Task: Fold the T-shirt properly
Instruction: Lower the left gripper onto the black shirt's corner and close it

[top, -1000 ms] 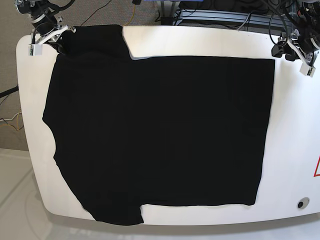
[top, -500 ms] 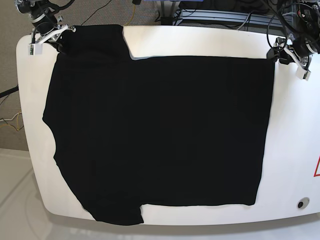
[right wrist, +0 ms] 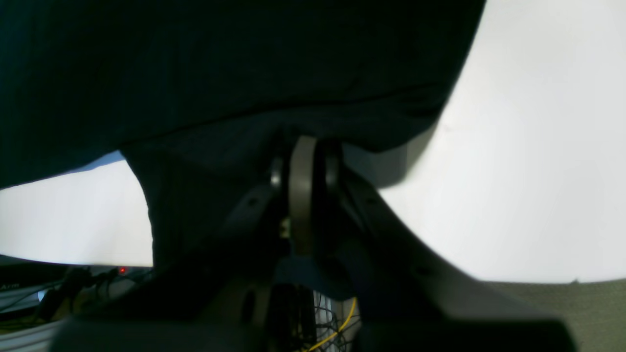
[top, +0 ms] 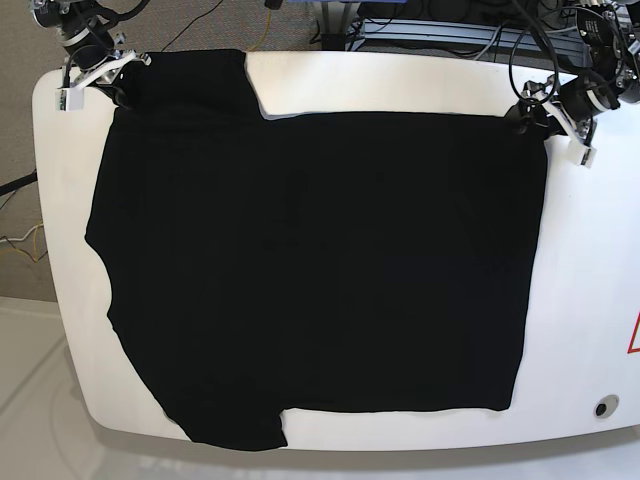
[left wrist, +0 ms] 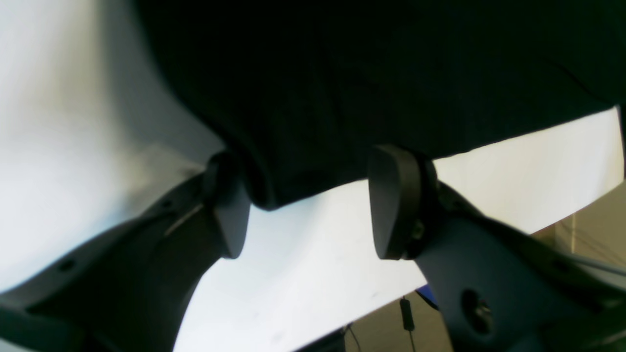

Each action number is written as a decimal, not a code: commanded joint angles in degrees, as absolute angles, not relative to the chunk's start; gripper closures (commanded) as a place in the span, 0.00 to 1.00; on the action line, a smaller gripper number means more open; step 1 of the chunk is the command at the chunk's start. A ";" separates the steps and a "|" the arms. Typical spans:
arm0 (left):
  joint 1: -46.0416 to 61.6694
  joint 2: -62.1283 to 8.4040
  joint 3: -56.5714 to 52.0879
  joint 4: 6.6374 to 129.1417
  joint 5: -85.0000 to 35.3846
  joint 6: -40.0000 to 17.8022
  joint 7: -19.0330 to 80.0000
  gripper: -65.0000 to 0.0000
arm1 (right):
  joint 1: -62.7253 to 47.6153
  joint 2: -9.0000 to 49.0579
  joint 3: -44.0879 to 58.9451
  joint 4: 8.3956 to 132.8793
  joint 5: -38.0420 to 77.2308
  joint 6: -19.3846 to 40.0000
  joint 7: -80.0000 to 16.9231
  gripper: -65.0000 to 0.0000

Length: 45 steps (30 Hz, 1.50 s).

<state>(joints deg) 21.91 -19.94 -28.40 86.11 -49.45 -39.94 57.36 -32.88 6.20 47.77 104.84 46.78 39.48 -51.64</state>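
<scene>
The black T-shirt (top: 320, 260) lies spread flat on the white table (top: 590, 300), with one sleeve at the far left and one at the near left. My left gripper (top: 545, 118) is at the shirt's far right corner. In the left wrist view it (left wrist: 310, 210) is open, and the shirt's corner (left wrist: 269, 190) lies between its fingers (left wrist: 391, 205). My right gripper (top: 100, 78) is at the far left sleeve. In the right wrist view it (right wrist: 303, 190) is shut on the shirt's edge (right wrist: 220, 73).
Cables and a rack (top: 430, 30) run behind the table's far edge. A red triangle mark (top: 634, 335) and a small round hole (top: 601, 408) are on the table's right side. The floor lies beyond the left edge.
My left gripper has moved in from the table's far right edge to the shirt's far right corner. My right gripper and the shirt have not moved.
</scene>
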 commanded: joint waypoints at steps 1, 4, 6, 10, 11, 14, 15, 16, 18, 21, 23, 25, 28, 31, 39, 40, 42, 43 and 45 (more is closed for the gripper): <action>21.98 -20.15 -27.34 86.96 -48.28 -40.00 57.92 0.46 | -33.15 6.84 48.27 105.55 48.12 40.00 -50.63 0.99; 21.98 -19.74 -26.83 86.97 -47.59 -40.00 57.61 0.46 | -33.20 6.81 48.34 105.58 48.13 40.00 -50.62 0.99; 21.87 -19.50 -26.72 86.93 -47.18 -40.00 57.34 0.46 | -33.15 6.83 48.33 105.53 48.11 40.00 -50.62 0.99; 20.97 -18.64 -26.67 86.39 -46.04 -40.00 56.79 0.47 | -32.96 6.91 48.22 105.71 47.99 40.00 -51.25 0.99; 20.89 -18.59 -26.74 86.38 -45.98 -40.00 56.77 0.47 | -32.92 6.90 48.19 105.69 47.97 40.00 -51.35 0.99; 20.64 -18.53 -27.09 86.39 -45.94 -40.00 56.81 0.48 | -32.92 6.88 48.19 105.71 48.03 40.00 -51.52 0.99; 20.54 -18.53 -27.19 86.37 -45.97 -40.00 56.81 0.48 | -32.94 6.86 48.18 105.68 48.03 40.00 -51.54 0.99; 20.48 -18.58 -27.26 86.34 -46.05 -40.00 56.89 0.49 | -32.97 6.86 48.18 105.69 48.04 40.00 -51.55 0.99; 20.44 -18.72 -27.29 85.93 -46.63 -40.00 57.05 0.49 | -33.03 6.80 48.14 105.68 47.99 40.00 -51.41 0.99; 20.38 -18.87 -27.34 85.45 -47.30 -40.00 57.29 0.47 | -33.09 6.77 48.14 105.68 47.95 40.00 -51.27 0.99; 20.28 -18.95 -27.49 85.24 -47.54 -40.00 57.32 0.47 | -33.12 6.77 48.20 105.74 48.01 40.00 -51.31 0.99; 20.15 -18.97 -27.63 85.02 -47.63 -40.00 57.36 0.46 | -33.10 6.78 48.16 105.75 48.02 40.00 -51.22 0.99; 19.71 -18.85 -27.60 84.50 -47.63 -40.00 57.10 0.45 | -33.04 6.82 48.19 105.73 47.91 40.00 -51.28 0.99; 19.33 -18.73 -27.43 83.85 -47.51 -40.00 56.82 0.49 | -32.99 6.92 48.16 105.74 47.82 40.00 -51.32 0.99; 19.31 -18.60 -27.32 83.47 -47.58 -40.00 55.67 0.87 | -32.95 6.85 48.20 105.80 47.94 40.00 -51.11 0.99; 19.48 -18.63 -27.24 83.58 -47.79 -40.00 55.47 0.92 | -32.97 6.83 48.28 105.80 47.76 40.00 -51.13 0.99; 19.69 -18.66 -27.14 83.64 -48.09 -40.00 55.19 0.99 | -32.99 6.79 48.41 105.81 47.59 40.00 -51.11 0.98; 19.74 -18.65 -27.13 83.60 -48.18 -40.00 55.11 1.00 | -32.99 6.77 48.46 105.83 47.62 40.00 -51.08 0.98; 19.93 -18.66 -27.14 83.67 -48.24 -40.00 54.93 1.00 | -32.98 6.79 48.42 105.75 47.60 40.00 -50.96 0.98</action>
